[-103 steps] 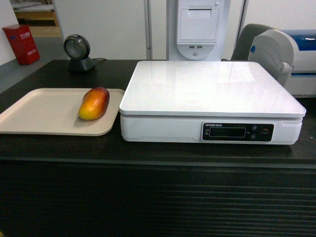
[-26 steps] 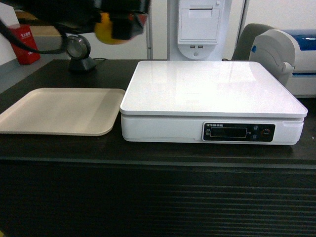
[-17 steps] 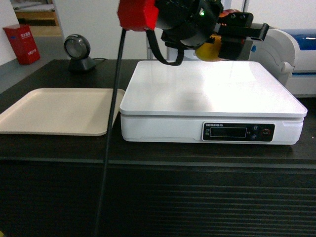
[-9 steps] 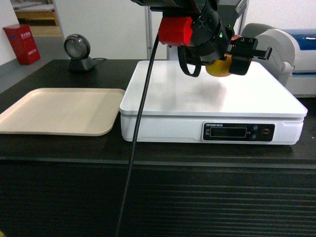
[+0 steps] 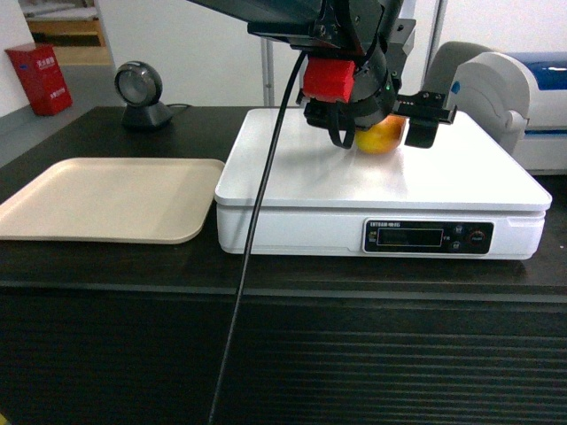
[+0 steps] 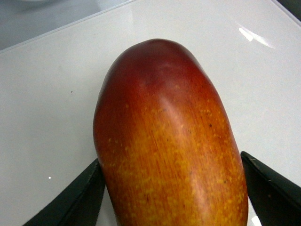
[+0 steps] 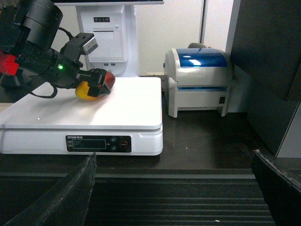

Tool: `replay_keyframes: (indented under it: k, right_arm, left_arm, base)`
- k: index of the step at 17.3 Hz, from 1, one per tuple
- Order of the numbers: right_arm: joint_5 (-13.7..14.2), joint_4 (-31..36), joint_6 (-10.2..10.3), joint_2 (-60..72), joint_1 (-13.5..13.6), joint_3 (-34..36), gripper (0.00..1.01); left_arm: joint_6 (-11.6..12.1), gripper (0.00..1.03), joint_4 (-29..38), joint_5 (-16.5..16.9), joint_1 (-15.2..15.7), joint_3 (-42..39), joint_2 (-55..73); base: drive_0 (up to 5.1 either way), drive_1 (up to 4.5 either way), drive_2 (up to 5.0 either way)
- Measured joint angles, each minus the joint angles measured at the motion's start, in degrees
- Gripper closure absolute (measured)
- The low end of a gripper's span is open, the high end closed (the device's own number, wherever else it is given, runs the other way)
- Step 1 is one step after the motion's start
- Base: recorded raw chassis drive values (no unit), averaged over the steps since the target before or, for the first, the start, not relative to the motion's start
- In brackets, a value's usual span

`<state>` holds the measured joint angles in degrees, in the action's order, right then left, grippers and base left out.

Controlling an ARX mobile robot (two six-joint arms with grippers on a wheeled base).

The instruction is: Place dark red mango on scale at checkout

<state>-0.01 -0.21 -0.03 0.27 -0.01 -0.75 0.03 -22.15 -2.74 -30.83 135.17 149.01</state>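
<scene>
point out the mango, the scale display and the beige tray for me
dark red mango [image 6: 164, 141], left wrist view, middle of its red-orange skin.
scale display [image 5: 406, 236], head view, dark panel on the scale's white front.
beige tray [image 5: 97, 199], head view, bare flat bottom left of the scale.

one dark red mango [image 5: 383, 135], one scale [image 5: 310, 181] and one beige tray [image 5: 97, 199] – all on one checkout [image 5: 106, 266]. behind them, one round scanner [image 5: 139, 93] – and one label printer [image 7: 200, 80].

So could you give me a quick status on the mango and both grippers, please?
Left gripper shut on dark red mango, low over scale. Right gripper open, holding nothing. Nothing in the way.
</scene>
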Motion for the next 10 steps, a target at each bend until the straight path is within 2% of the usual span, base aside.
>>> replay_keyframes:
  k: [1,2,5,10]
  right_arm:
    - [0.0,0.0,0.0,0.0,0.0,0.0,0.03]
    - [0.0,0.0,0.0,0.0,0.0,0.0,0.03]
    - [-0.02,-0.02,0.0,0.0,0.0,0.0,0.03]
    - [0.0,0.0,0.0,0.0,0.0,0.0,0.03]
  left_arm:
    - [0.0,0.06,1.22,0.15,-0.04,-1.31,-0.61]
    - [0.02,0.03,2.08,0.22,-0.09,-2.8,-1.31]
    - [0.0,0.05,8.24,0.15,-0.17,-9.57,-6.27]
    - [0.9,0.05,24.24,-2.36,-0.48,-28.28,-29.03]
  base:
    - [0.0,0.0,0.0]
    - [0.0,0.0,0.0]
    - [0.0,0.0,0.0]
    - [0.0,0.0,0.0]
